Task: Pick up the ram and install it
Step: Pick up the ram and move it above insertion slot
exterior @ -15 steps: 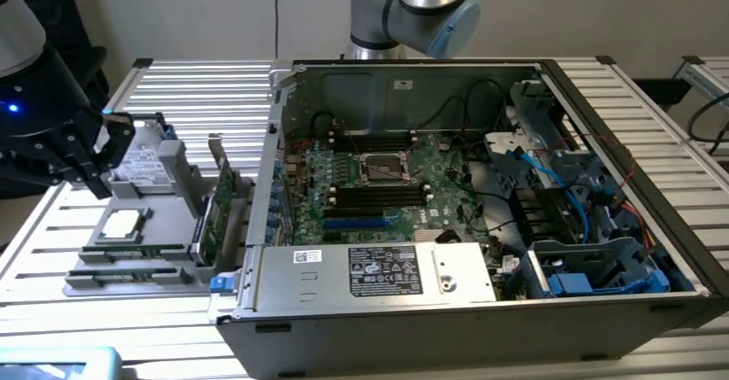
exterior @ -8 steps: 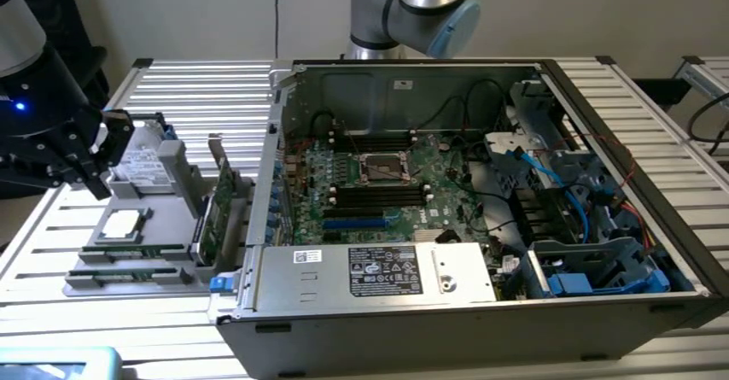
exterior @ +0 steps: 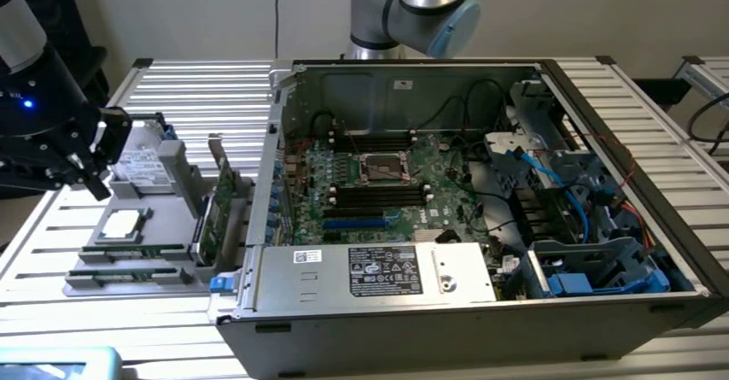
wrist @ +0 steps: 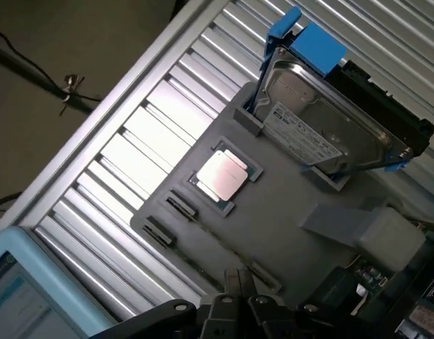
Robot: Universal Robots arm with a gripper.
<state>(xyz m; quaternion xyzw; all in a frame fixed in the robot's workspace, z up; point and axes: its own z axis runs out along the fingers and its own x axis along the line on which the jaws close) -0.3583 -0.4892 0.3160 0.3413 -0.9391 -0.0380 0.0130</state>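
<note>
The grey tray carries a hard drive, a processor at its middle, an upright expansion card, and the ram along its edge nearest the exterior camera. An open computer case stands just beside it. The gripper hovers over the tray, fingers pressed together, empty.

Plain pale wall at the back, a thin dark cable running down it. Workbench made of ribbed aluminium slats, throwing off bright white glare under strong light. Looks like a second slatted bench poking in at the exterior view's right, hard to be sure. Dull brownish floor past the bench edge, with a thin dark cable trailing across it.
</note>
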